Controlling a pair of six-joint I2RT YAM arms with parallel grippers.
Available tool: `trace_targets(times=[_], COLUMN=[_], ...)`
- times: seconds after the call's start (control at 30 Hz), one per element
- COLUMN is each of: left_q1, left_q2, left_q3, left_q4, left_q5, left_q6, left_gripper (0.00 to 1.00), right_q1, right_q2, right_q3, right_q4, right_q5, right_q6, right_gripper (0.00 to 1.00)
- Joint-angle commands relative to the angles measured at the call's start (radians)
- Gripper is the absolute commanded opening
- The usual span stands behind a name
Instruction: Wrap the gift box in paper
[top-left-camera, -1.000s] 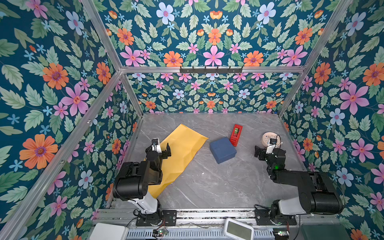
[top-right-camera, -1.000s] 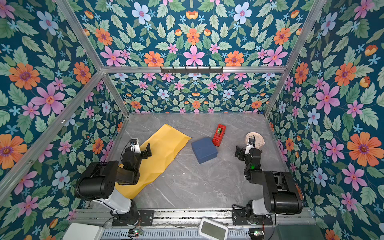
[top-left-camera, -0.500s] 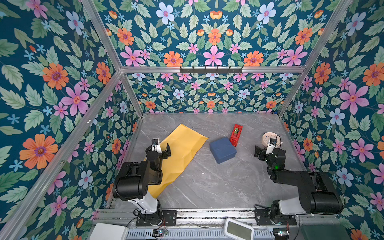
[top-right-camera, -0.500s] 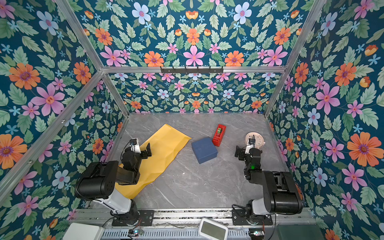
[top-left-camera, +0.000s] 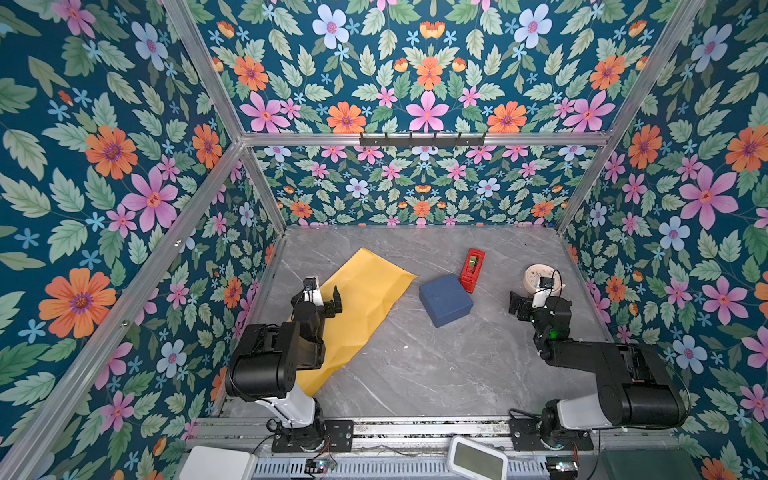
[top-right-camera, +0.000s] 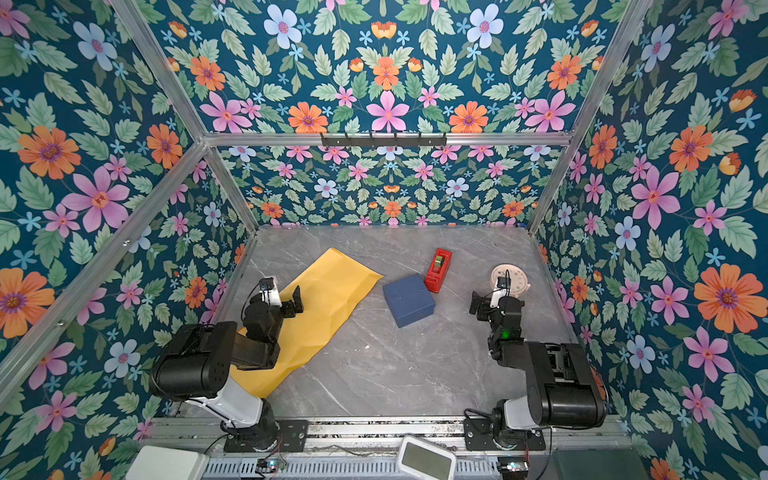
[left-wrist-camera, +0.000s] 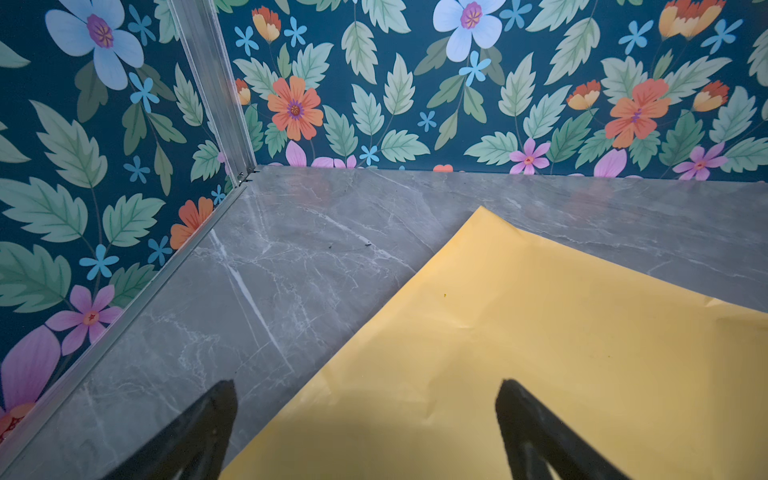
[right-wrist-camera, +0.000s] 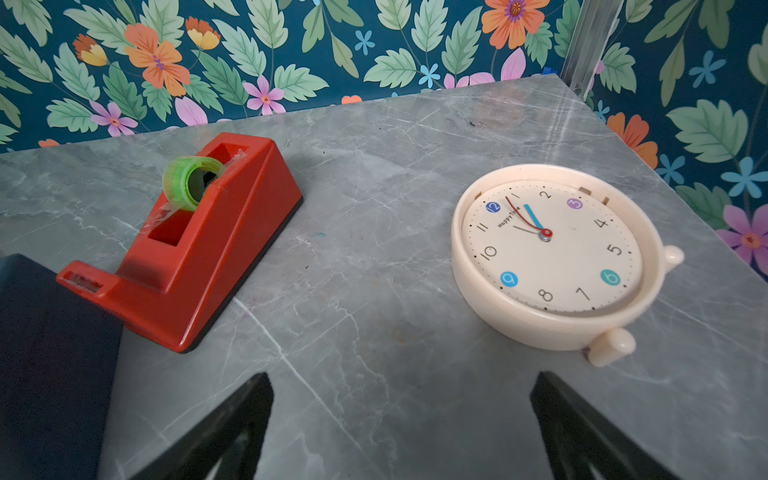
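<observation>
Your left gripper (left-wrist-camera: 365, 388) hangs spread above the edge of the paper (top-left-camera: 361, 299). Your right gripper (right-wrist-camera: 401, 382) is spread too, empty. The gift box (top-left-camera: 445, 299) sits between paper and red tape dispenser (top-left-camera: 472, 269).

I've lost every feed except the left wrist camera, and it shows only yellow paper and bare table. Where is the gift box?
Observer: In both top views the gift box lies flat beside the paper, just off the corner nearest the right arm and not on the sheet.
Operator: Is anything crowding the box?
Observer: A red tape dispenser lies close against its far corner. I cannot tell whether they touch.
Operator: And the other arm?
Observer: The right end effector is open and holds nothing. It points at the bare surface between the tape dispenser and a cream clock that lies face up.
</observation>
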Motion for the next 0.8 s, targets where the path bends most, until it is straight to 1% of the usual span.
trace_targets(times=[0.0,0.03,0.1,0.13,0.17,0.2,0.23,0.27,0.3,0.33,0.37,0.43,0.47,0.5,0.53,0.6,0.63,0.7,0.73,0.77], left_q1=[0.001,-0.001,-0.001,-0.001,-0.001,-0.001,-0.001,-0.001,0.001,0.0,0.001,-0.016,-0.046,-0.101,-0.175,-0.349,-0.426,-0.535,-0.59,-0.633], left_q2=[-0.004,-0.007,-0.042,-0.083,-0.128,-0.192,-0.257,-0.311,-0.368,-0.411,-0.434,-0.435,-0.422,-0.405,-0.383,-0.331,-0.297,-0.222,-0.182,-0.146], left_q3=[0.0,-0.005,-0.03,-0.041,-0.046,-0.044,-0.033,-0.015,0.014,0.048,0.083,0.148,0.167,0.185,0.213,0.279,0.314,0.366,0.4,0.432], left_q4=[0.017,0.027,0.05,0.034,0.0,-0.057,-0.136,-0.218,-0.324,-0.429,-0.511,-0.635,-0.672,-0.708,-0.75,-0.851,-0.879,-0.869,-0.863,-0.863], left_q5=[-0.002,-0.014,-0.059,-0.083,-0.102,-0.124,-0.149,-0.187,-0.22,-0.207,-0.157,0.018,0.061,0.097,0.105,0.073,0.076,0.123,0.142,0.149], left_q6=[-0.001,-0.005,-0.021,-0.028,-0.033,-0.04,-0.057,-0.103,-0.199,-0.285,-0.34,-0.463,-0.518,-0.562,-0.577,-0.603,-0.634,-0.711,-0.742,-0.757], left_gripper=[1.0,1.0,1.0,1.0,1.0,1.0,1.0,1.0,1.0,1.0,0.99,0.9,0.88,0.88,0.87,0.87,0.87,0.87,0.88,0.89], right_q1=[0.001,0.003,0.019,0.029,0.035,0.038,0.038,0.035,0.035,0.035,0.035,0.05,0.071,0.105,0.149,0.217,0.245,0.265,0.265,0.265], right_q2=[0.003,0.003,-0.019,-0.056,-0.103,-0.166,-0.221,-0.256,-0.288,-0.313,-0.329,-0.331,-0.32,-0.303,-0.276,-0.232,-0.215,-0.184,-0.163,-0.142], right_q3=[0.007,0.006,0.001,0.009,0.027,0.064,0.109,0.145,0.181,0.22,0.254,0.308,0.329,0.358,0.393,0.458,0.473,0.477,0.478,0.487], right_q4=[0.017,0.021,0.021,-0.027,-0.107,-0.243,-0.38,-0.486,-0.588,-0.696,-0.783,-0.904,-0.945,-1.001,-1.056,-1.158,-1.168,-1.11,-1.075,-1.064], right_q5=[0.006,0.014,0.071,0.102,0.125,0.148,0.172,0.202,0.219,0.209,0.171,0.005,-0.055,-0.109,-0.162,-0.231,-0.263,-0.378,-0.41,-0.415], right_q6=[-0.002,-0.003,0.0,0.001,0.007,0.032,0.087,0.148,0.211,0.278,0.327,0.407,0.433,0.445,0.432,0.401,0.406,0.424,0.439,0.441], right_gripper=[0.99,0.99,0.99,0.99,0.99,0.99,0.99,0.99,0.99,0.99,0.98,0.93,0.92,0.91,0.91,0.88,0.88,0.88,0.88,0.88])
